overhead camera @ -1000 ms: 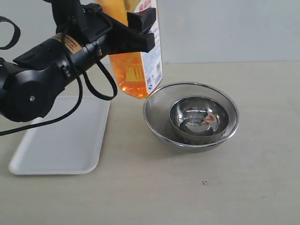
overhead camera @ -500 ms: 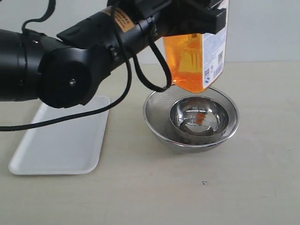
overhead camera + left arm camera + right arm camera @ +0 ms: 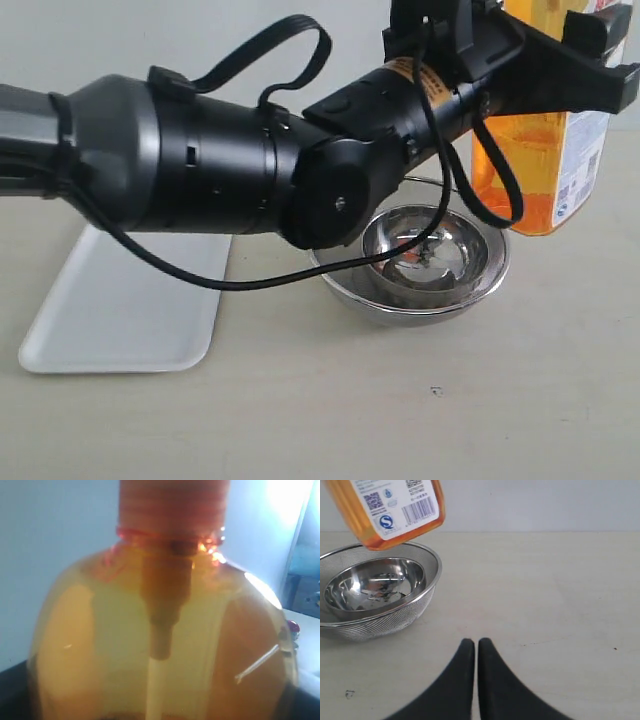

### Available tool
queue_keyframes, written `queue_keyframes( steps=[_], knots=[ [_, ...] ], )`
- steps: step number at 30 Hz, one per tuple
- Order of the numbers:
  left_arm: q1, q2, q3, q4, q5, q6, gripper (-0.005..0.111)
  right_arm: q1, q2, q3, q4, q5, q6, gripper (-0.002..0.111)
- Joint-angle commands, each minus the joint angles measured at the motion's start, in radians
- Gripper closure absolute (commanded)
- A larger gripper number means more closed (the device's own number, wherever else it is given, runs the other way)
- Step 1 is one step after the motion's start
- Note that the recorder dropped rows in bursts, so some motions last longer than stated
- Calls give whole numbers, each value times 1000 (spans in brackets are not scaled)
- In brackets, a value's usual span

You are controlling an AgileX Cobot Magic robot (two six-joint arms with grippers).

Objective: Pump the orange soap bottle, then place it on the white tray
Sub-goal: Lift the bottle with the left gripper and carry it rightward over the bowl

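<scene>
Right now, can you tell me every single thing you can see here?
orange soap bottle: one, see-through orange with a white label, held up in the air by the left gripper
white tray: one, white, flat on the table, left side of the exterior view
mesh strainer: one, silver, on the table
steel bowl: one, shiny silver, inside the strainer
table: one, pale beige
left gripper: one, black, clamped on the bottle
right gripper: one, black, shut, holding nothing
</scene>
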Motion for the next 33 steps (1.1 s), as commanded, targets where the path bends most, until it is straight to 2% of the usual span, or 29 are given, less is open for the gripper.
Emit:
queue_keyframes(
  steps=[1, 13, 20, 24, 33],
  knots=[
    [-1, 42, -77, -98, -97, -8, 102, -2, -5, 0, 1, -7, -3, 108],
    [-45, 238, -304, -137, -53, 0, 102, -2, -5, 0, 1, -7, -3, 108],
    [-48, 338, -454, -138, 39, 52, 102, -2, -5, 0, 1, -7, -3, 108],
    [-48, 384, -501, -186, 46, 117, 102, -2, -5, 0, 1, -7, -3, 108],
    [-48, 434, -505, -245, 7, 241, 102, -2, -5, 0, 1, -7, -3, 108]
  ],
)
